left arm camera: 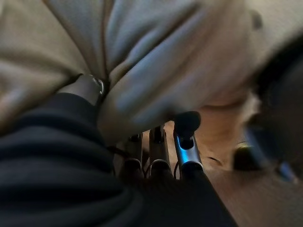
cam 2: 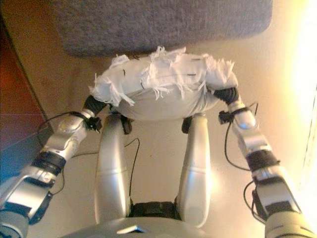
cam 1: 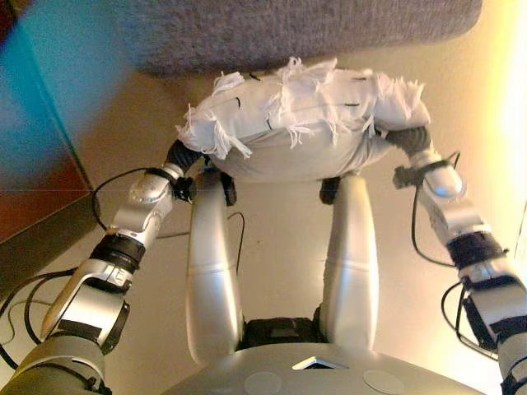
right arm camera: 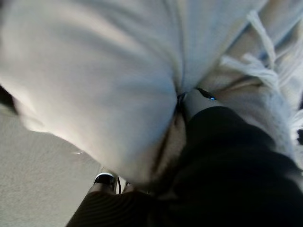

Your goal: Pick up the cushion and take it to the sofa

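A white cushion (cam 1: pixel 305 123) with ragged fringes is held up off the floor between my two hands, in front of my body. My left hand (cam 1: pixel 183 155) grips its left end. In the left wrist view the thumb (left arm camera: pixel 87 87) digs into the cloth (left arm camera: pixel 165 71) and the fingers (left arm camera: pixel 187 151) lie under it. At the cushion's right end sits my right hand (cam 1: pixel 409 140). Its thumb (right arm camera: pixel 196 99) is sunk into a fold of the cushion (right arm camera: pixel 94 85), and its fingers (right arm camera: pixel 105 182) reach beneath. The cushion hides the fingers of both hands from above.
A grey textured surface (cam 1: pixel 288 33) lies just beyond the cushion, across the far side. A dark red-brown wooden panel (cam 1: pixel 33 181) runs along the left. Beige floor (cam 1: pixel 280 247) lies below the cushion.
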Robot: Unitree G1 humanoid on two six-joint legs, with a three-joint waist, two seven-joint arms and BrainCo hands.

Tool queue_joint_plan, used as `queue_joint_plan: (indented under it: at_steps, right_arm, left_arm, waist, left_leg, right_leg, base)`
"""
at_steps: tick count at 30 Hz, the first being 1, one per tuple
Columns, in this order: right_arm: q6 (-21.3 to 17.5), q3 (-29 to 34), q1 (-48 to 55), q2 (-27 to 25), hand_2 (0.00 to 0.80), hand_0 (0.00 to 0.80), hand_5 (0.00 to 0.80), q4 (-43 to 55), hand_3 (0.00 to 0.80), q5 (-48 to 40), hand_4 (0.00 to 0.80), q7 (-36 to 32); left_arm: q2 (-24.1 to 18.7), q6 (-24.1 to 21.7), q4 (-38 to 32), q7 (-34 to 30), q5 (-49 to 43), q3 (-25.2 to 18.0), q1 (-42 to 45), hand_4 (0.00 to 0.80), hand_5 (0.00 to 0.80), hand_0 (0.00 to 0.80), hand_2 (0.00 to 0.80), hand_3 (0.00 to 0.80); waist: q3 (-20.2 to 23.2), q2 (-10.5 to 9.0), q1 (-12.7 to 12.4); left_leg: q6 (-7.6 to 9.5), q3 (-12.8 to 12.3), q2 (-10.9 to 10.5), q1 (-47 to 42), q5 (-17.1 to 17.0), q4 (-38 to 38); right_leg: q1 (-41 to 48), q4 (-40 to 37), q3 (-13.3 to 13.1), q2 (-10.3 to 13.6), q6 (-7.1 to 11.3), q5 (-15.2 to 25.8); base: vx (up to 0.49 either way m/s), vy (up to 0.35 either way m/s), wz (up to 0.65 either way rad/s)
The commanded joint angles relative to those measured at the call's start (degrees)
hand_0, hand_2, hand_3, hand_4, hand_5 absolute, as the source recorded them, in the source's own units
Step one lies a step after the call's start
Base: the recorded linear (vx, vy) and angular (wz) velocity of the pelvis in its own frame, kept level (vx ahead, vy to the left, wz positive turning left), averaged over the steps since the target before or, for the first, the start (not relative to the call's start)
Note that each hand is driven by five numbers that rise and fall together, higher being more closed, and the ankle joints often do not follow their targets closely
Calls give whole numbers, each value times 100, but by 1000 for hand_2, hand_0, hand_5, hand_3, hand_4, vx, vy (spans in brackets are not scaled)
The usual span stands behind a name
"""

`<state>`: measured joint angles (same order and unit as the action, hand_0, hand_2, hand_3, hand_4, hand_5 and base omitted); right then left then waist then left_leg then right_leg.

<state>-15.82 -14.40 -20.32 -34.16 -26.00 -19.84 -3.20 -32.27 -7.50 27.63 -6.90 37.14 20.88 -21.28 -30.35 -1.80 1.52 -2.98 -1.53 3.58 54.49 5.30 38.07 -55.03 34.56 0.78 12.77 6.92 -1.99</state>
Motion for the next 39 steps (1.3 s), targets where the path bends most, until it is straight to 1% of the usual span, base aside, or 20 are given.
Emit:
queue_joint_plan:
  at_steps: [1,2,5,8,9,10,11,13,14,16,17,20,25,28,33,39]
  right_arm:
    - [-745,262,339,-130,800,800,800,1182,800,125,800,-238]
    - [-772,346,660,-62,800,800,800,1365,800,187,800,-244]
    - [-746,466,879,-20,800,800,800,1634,800,223,800,-193]
    - [-702,613,991,52,800,800,800,1944,800,223,800,-200]
    - [-668,627,1009,85,800,800,800,2058,800,272,800,-241]
    - [-550,642,1009,98,800,800,800,2206,800,279,800,-262]
    - [-568,723,1123,131,800,800,800,2357,800,313,800,-290]
    - [-838,883,1526,332,800,800,800,2550,800,462,800,-377]
    - [-934,982,1802,483,800,800,800,2706,800,524,800,-427]
    - [-1002,1124,2121,611,800,800,800,2981,800,520,800,-520]
    - [-887,1180,2247,627,800,800,800,3152,800,444,800,-572]
    - [-799,1294,2413,586,800,800,800,3579,800,182,800,-701]
    - [-800,1374,2627,577,800,800,800,4098,800,-121,800,-849]
    - [-873,1425,2711,535,800,800,800,4334,800,-302,800,-833]
    - [-942,1377,2561,556,800,800,800,4614,800,-541,800,-876]
    - [-867,1239,2345,431,800,800,800,4729,800,-592,800,-751]
  left_arm:
    - [390,-593,-934,-250,225,-145,140,800,800,800,800,800]
    - [452,-621,-1049,-328,255,-217,417,800,800,800,800,800]
    - [537,-669,-1231,-395,296,-347,649,800,800,800,800,800]
    - [614,-694,-1481,-375,384,-483,822,800,800,800,800,800]
    - [584,-728,-1594,-212,234,-570,831,800,800,800,800,800]
    - [503,-637,-1620,-264,487,-674,807,800,800,800,800,800]
    - [520,-672,-1527,-579,753,-758,994,800,800,800,800,800]
    - [668,-1219,-1590,-979,730,-896,1658,800,800,800,800,800]
    - [754,-1393,-1807,-1036,643,-941,2062,800,800,800,800,800]
    - [864,-1484,-2196,-1041,577,-1053,2474,800,800,800,800,800]
    - [903,-1411,-2398,-984,554,-1126,2634,800,800,800,800,800]
    - [949,-1347,-2859,-882,668,-1331,2830,800,800,800,800,800]
    - [950,-1305,-3496,-916,763,-1565,2995,800,800,800,800,800]
    - [912,-1317,-3819,-866,829,-1609,3051,800,800,800,800,800]
    - [875,-1423,-4140,-853,890,-1653,2886,800,800,800,800,800]
    - [863,-1281,-4289,-667,921,-1605,2756,800,800,800,800,800]
  waist:
    - [102,157,54]
    - [315,107,29]
    - [553,69,-10]
    - [771,56,-33]
    - [875,54,-24]
    - [1006,58,-28]
    - [1110,63,-57]
    - [1312,51,-107]
    - [1425,37,-157]
    - [1695,-1,-211]
    - [1866,-8,-238]
    - [2170,-7,-263]
    - [2496,-10,-276]
    - [2594,-5,-269]
    - [2705,25,-257]
    - [2760,50,-262]
  left_leg:
    - [-134,-92,116,-1261,-852,-1124]
    - [-136,-206,67,-1691,-808,-1397]
    - [-141,-274,78,-2229,-746,-1673]
    - [-130,-285,98,-2651,-724,-1858]
    - [-132,-286,90,-2865,-737,-2007]
    - [-137,-296,69,-3111,-761,-2198]
    - [-131,-302,65,-3311,-777,-2332]
    - [-109,-283,49,-3686,-810,-2564]
    - [-102,-281,61,-4027,-781,-2742]
    - [-92,-295,76,-4431,-823,-3048]
    - [-94,-298,90,-4672,-825,-3200]
    - [-119,-317,164,-5168,-846,-3516]
    - [-162,-345,284,-5654,-879,-3892]
    - [-173,-363,353,-5874,-927,-4139]
    - [-211,-326,458,-5959,-951,-4297]
    - [-302,-278,603,-5950,-1017,-4307]
  right_leg:
    - [1226,-1140,439,52,230,1022]
    - [1697,-1453,586,68,229,996]
    - [2253,-1744,736,138,212,942]
    - [2684,-1889,788,185,216,887]
    - [2885,-1989,787,180,222,874]
    - [3138,-2131,812,186,228,862]
    - [3356,-2251,855,207,241,867]
    - [3756,-2475,906,215,262,919]
    - [4122,-2634,949,189,268,907]
    - [4558,-2897,1006,140,254,928]
    - [4818,-3036,1018,93,235,906]
    - [5299,-3293,1033,18,179,856]
    - [5738,-3585,1077,-13,174,851]
    - [5898,-3687,1099,-38,186,852]
    - [6037,-3827,1119,-118,154,839]
    - [6080,-3867,1087,-240,64,776]
  base:
    - [177,-30,-3]
    - [156,-30,-6]
    - [88,-19,9]
    - [31,-9,12]
    - [91,23,10]
    - [109,27,3]
    - [103,15,-8]
    - [126,-38,-14]
    - [200,-54,-3]
    - [275,-28,2]
    - [329,-6,3]
    - [234,1,1]
    - [123,-27,-2]
    - [56,-64,0]
    - [22,-88,0]
    - [17,-110,0]
